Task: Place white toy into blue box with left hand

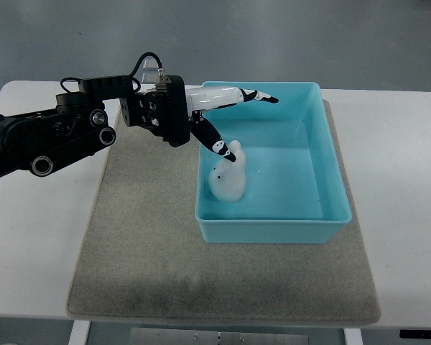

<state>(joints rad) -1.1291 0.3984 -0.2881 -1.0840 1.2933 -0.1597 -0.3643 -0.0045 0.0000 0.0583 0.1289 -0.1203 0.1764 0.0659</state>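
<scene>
Grey floor at top, then a white tabletop (409, 180) w/ a grey-beige felt mat (136, 237) spread across its middle. Going from the left: the black left arm (36, 140) comes in over the table's left edge and runs across the mat toward the centre. At its end, the left hand (215, 118), black palm w/ white fingers, reaches over the near-left wall of the light blue rectangular plastic box (330, 208), which sits on the right part of the mat.

Fingers are splayed: one long finger (237, 95) points right along the box's far wall, another angles down toward the small white rounded soft toy (228, 180). Toy stands on the box floor, left-front part, just beside the left wall. Lower fingertip looks to be touching or just above the toy's top; can't tell which. Hand isn't wrapped round it, so reads as released, not grasping.

Right arm: not in the picture.

Progress, as a judgement: toy is already inside the box, so placement looks basically done. What's left is prob. only clearing the hand up and back out to the left w/o nudging the toy or box wall.
</scene>
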